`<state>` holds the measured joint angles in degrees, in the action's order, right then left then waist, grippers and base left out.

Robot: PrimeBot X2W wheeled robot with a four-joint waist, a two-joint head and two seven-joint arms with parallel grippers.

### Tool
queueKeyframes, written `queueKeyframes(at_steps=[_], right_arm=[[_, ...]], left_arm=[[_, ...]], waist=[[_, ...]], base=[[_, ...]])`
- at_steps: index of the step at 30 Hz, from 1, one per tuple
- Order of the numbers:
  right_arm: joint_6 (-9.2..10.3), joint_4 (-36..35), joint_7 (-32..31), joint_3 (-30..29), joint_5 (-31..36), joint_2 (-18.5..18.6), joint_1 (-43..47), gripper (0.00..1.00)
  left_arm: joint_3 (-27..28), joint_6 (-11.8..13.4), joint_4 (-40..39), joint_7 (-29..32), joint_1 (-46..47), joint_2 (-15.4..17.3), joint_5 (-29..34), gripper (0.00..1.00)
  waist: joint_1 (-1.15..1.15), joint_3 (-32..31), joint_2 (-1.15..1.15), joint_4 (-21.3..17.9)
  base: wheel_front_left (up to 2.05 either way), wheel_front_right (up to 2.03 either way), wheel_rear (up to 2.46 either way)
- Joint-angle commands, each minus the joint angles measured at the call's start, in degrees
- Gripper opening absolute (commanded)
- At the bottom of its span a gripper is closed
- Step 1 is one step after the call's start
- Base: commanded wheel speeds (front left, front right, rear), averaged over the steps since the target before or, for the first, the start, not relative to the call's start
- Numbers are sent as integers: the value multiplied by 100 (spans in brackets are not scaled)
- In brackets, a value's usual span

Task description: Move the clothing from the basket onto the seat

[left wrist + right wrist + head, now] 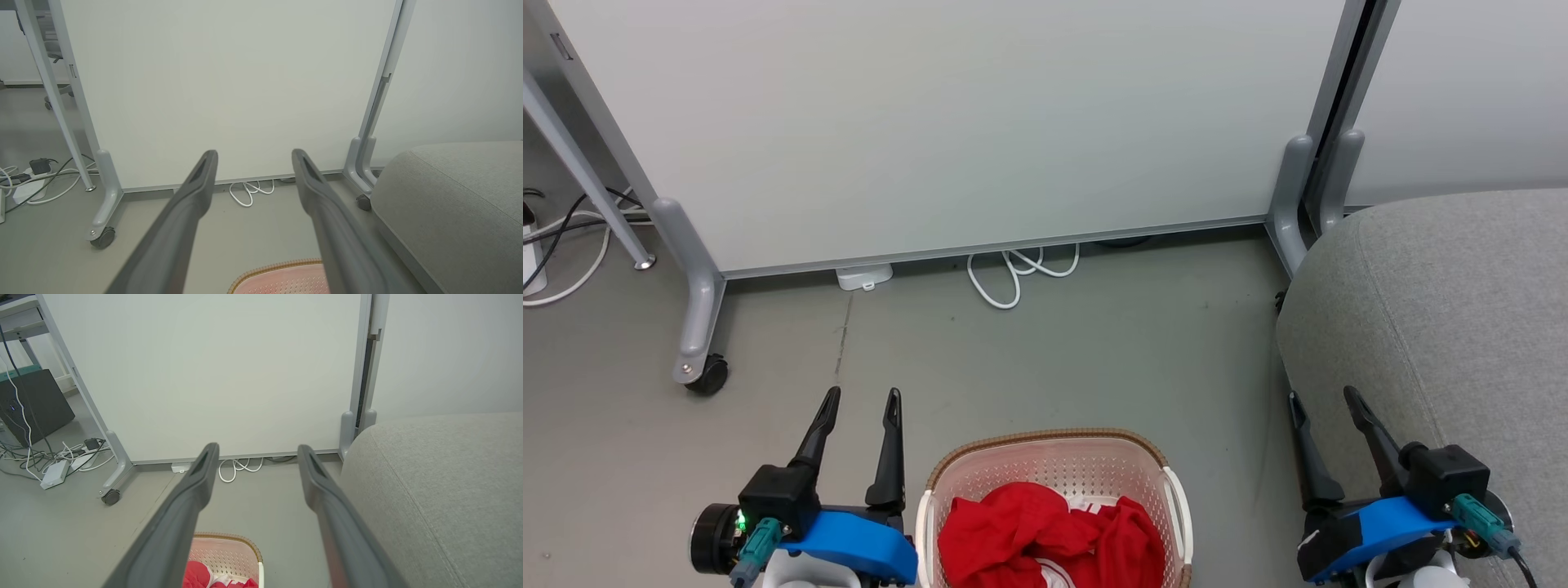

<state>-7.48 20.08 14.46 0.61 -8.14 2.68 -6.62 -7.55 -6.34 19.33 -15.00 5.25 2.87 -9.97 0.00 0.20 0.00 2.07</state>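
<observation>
Got the big grey seat point(1437, 327) just right of the right gripper point(1321, 395), the basket point(1054, 445) low between it and the left gripper point(863, 394), red clothing point(1013, 527) heaped inside. Spread wide on both sides, gripping nothing. Best to dip the right gripper into the heap, pinch a thick fold, lift well clear before swinging seatward. Counting: one seat, one basket, garments impossible to separate, two grippers.

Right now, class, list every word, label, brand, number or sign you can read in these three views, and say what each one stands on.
None can be read in any view.
Too small to read: the small plate on the edge of the partition.
No print made out: the white patch on the clothing in the basket.
No marking visible: the white box under the partition.
</observation>
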Motion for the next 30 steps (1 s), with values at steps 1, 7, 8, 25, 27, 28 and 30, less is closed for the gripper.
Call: queueKeyframes(at_steps=[1, 7, 8, 25, 27, 28, 30], right_arm=[[-3, 3, 36, 10, 7, 38, -42, 100], [-3, -12, 43, 14, -5, 38, -26, 100], [-3, -9, 43, 20, -9, 38, -31, 100], [-3, -417, 26, 182, 61, 35, -669, 100], [-3, -502, 35, 213, 52, 34, -825, 100], [-3, -550, 38, 233, 38, 33, -916, 100], [-3, -607, 49, 268, 11, 33, -1074, 100]], left_arm=[[8, 27, -4, -28, 50, 3, -7, 100], [10, 21, 5, -28, 32, 2, -29, 100], [15, 24, 3, -28, 22, 2, -32, 100], [11, -31, 85, -24, 410, 9, 88, 100], [-2, -49, 119, -23, 537, 23, 115, 100], [-17, -60, 155, -23, 617, 37, 141, 100], [-57, -72, 255, -23, 773, 60, 154, 100]], waist=[[0, -3, 0, 0], [0, -13, 0, 0], [0, -12, 0, -5], [0, 1239, 0, -451], [0, 1549, 0, -539], [0, 1726, 0, -592], [0, 2024, 0, -687]], base=[[0, 0, 0], [0, 0, 0], [0, 0, 0], [0, 0, 0], [0, 0, 0], [0, 0, 0], [0, 0, 0]])
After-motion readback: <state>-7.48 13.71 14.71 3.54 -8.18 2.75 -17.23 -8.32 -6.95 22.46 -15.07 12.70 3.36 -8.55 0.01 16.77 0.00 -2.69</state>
